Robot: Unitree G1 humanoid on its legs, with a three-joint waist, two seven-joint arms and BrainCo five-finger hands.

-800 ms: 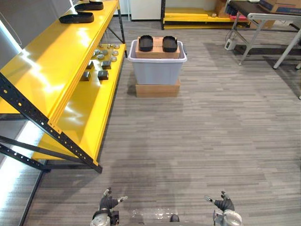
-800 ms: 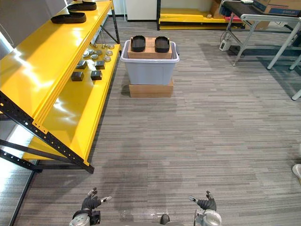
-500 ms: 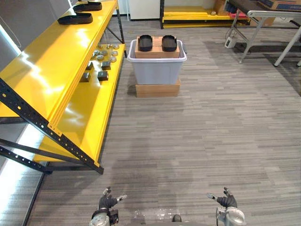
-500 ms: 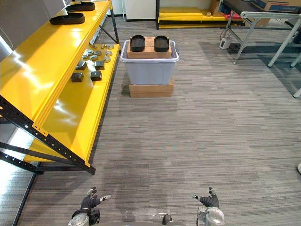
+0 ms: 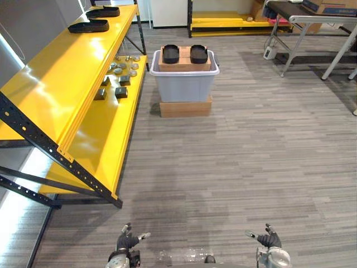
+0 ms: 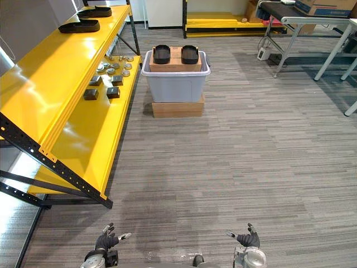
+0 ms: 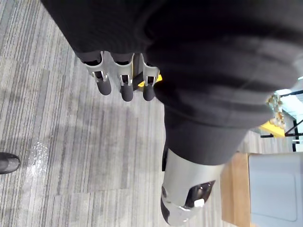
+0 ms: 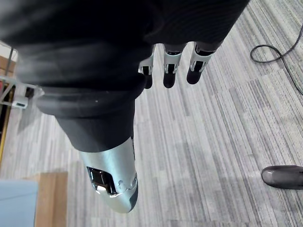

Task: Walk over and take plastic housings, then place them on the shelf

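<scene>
Housings: two black ones point(image 5: 170, 54) point(image 5: 198, 54) lie side by side on a carton point(image 5: 184, 58) that sits in the top of a grey bin point(image 5: 184, 84). The bin stands on a flat box point(image 5: 186, 107) on the floor, well ahead. Two more housings point(image 5: 88, 25) point(image 5: 103, 11) already lie on the top level of the yellow shelf point(image 5: 56, 89). Its lower level carries small metal parts point(image 5: 119, 84).

The left hand point(image 5: 127, 241) and right hand point(image 5: 269, 240) hang low, their fingers point(image 7: 126, 89) point(image 8: 169, 75) straight and loose, holding nothing.

Risks, as I judge them:
- The walk runs close along the shelf, so the left arm could clip its black corner post.
- The bin is stacked on a box, so a hard push down may rock it.
- The carton may rest only on the bin's rim, though from this far I cannot tell. If so, it could tip.
- The housings lie close together, so gripping one could knock the other off.
</scene>
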